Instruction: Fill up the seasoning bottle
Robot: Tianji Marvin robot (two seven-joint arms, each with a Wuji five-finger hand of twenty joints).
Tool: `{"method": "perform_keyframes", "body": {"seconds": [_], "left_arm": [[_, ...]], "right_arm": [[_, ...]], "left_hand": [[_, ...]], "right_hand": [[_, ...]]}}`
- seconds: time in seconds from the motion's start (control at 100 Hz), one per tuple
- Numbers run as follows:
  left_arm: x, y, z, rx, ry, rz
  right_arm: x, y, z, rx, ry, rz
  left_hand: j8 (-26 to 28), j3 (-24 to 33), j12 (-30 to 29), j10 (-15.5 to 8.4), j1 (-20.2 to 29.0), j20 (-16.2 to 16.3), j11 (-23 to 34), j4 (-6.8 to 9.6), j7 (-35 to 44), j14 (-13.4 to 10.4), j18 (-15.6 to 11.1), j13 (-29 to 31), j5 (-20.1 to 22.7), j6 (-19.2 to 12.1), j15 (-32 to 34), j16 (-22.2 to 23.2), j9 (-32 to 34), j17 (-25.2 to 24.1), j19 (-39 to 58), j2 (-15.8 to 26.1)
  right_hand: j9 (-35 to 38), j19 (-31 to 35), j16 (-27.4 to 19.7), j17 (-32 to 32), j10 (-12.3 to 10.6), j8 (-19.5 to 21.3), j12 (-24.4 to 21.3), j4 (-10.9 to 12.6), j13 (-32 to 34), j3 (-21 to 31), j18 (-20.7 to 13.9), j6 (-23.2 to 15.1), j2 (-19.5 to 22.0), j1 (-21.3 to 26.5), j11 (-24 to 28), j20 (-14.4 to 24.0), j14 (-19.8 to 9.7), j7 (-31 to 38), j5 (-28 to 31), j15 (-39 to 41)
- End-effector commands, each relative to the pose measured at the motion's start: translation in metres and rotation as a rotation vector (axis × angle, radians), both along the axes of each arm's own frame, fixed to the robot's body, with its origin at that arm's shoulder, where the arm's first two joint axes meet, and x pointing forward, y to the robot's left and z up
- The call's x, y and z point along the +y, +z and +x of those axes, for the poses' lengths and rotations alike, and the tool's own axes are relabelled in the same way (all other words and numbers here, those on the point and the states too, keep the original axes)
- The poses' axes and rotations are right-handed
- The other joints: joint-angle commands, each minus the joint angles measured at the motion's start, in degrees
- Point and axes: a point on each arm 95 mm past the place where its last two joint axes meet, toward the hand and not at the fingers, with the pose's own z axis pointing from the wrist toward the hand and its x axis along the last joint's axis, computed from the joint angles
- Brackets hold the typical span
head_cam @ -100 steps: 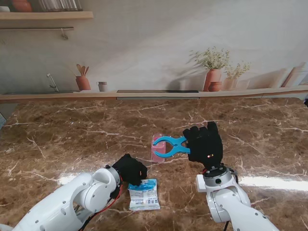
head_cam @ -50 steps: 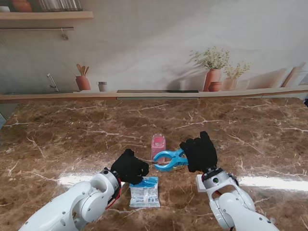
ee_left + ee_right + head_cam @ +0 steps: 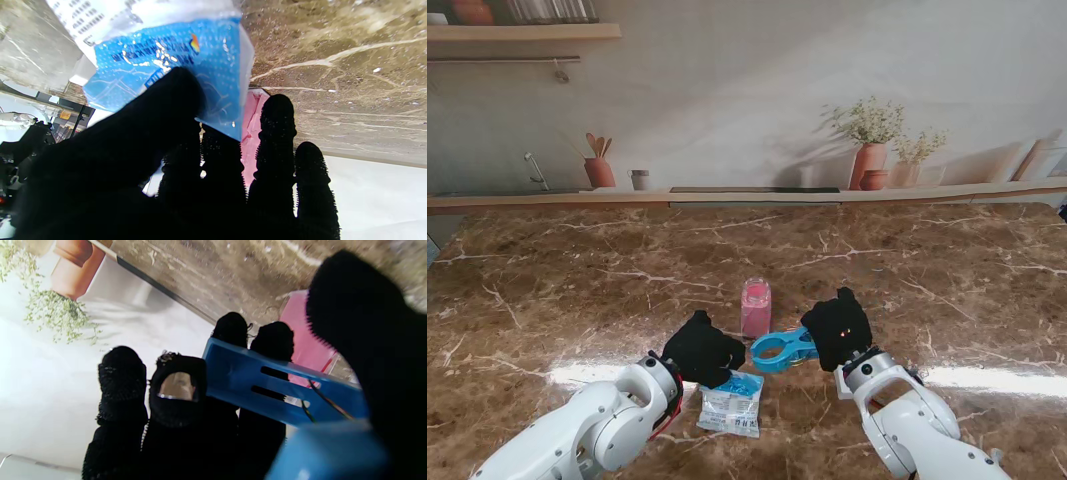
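The pink seasoning bottle stands at 12 o'clock of both hands. Left hand pinches the seasoning packet; right hand grips the blue clip tool. Steady the packet's blue corner before bringing the tool in

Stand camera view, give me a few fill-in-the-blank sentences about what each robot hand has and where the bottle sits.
1. The right robot hand holds a blue plastic ____.
2. The left robot hand grips a blue and white seasoning ____.
3. The translucent seasoning bottle standing between the hands is coloured ____.
4. The bottle stands on a brown ____ countertop.

Missing words: clip; packet; pink; marble
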Motion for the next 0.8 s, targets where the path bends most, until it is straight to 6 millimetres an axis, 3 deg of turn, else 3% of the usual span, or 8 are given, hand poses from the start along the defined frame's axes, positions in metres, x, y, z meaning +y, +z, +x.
{"method": "perform_keyframes", "body": {"seconds": [0.0, 0.79], "left_arm": [[-0.003, 0.002, -0.002, -0.005, -0.003, -0.009], [-0.006, 0.002, -0.005, 0.011, 0.013, -0.033]], "right_arm": [[0.002, -0.004, -0.003, 0.034, 0.007, -0.012], [0.028, -0.019, -0.010, 0.257, -0.005, -0.106]], "left_hand": [[5.0, 2.5, 0.9, -2.6, 5.1, 1.2, 2.2, 0.03, 9.6, 1.6, 0.4, 0.1, 2.0, -9.1, 2.0, 0.0, -0.5, 0.1, 1.3, 4.1], [4.0, 4.7, 0.6, -1.7, 4.9, 0.8, 3.7, -0.05, 10.1, 1.6, -1.6, 0.8, 2.6, -8.7, 1.8, 3.2, 0.1, -0.5, 0.0, 2.4]], "right_hand": [[11.3, 2.8, 1.6, 0.5, -2.8, 6.7, 2.1, 0.6, 3.3, 6.3, 2.0, -7.2, 1.7, 6.4, 52.5, 1.6, -2.5, 40.8, 12.4, 2.7], [11.1, 3.1, 0.7, 0.2, -3.3, 6.7, 1.1, 0.9, 3.3, 4.5, 1.4, -7.9, 4.4, 5.6, 52.2, 1.4, -2.8, 40.2, 12.0, 2.5]]}}
